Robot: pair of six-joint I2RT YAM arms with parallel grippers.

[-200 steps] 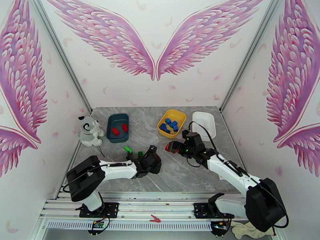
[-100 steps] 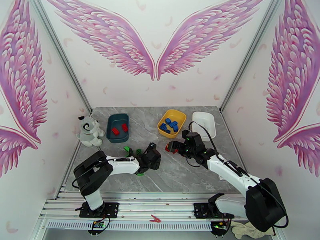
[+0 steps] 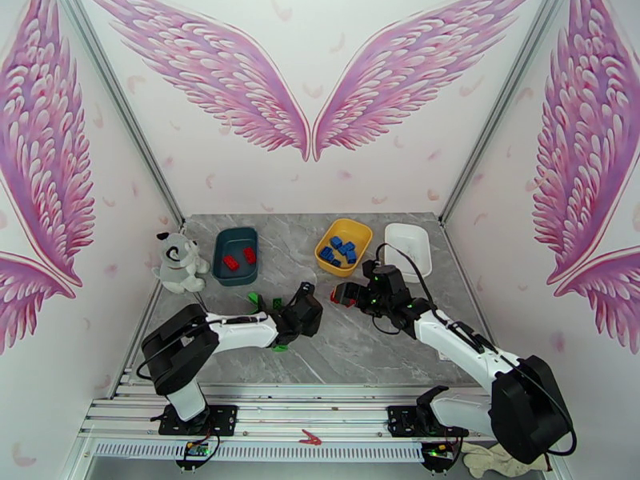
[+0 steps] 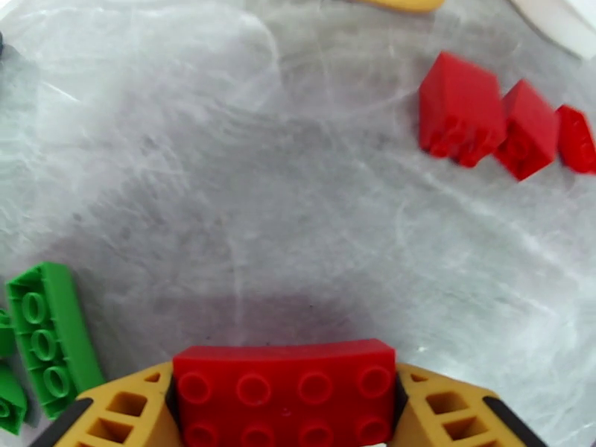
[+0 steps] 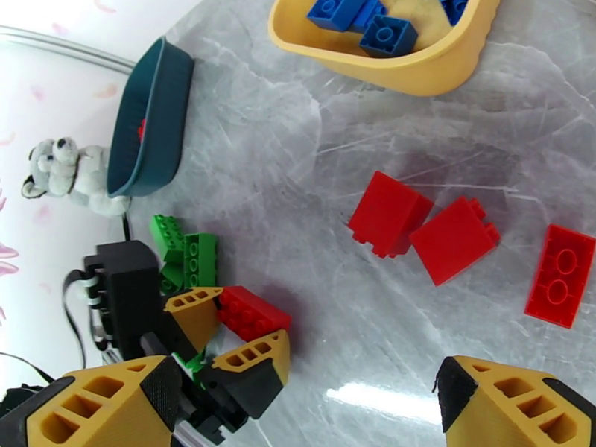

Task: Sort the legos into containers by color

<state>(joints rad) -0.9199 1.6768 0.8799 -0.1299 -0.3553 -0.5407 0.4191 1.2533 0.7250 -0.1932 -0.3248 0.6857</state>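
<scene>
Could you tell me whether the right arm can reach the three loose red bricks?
Probably yes: the right gripper hangs open close by the three red bricks, nothing lying between; the left gripper, closed on a fourth red brick, sits aside.

left arm: reaches a little farther out over the table | left gripper (image 4: pixel 284 400): jaws draw in from wide apart, now pinching the red brick (image 4: pixel 283 378) end to end
</scene>
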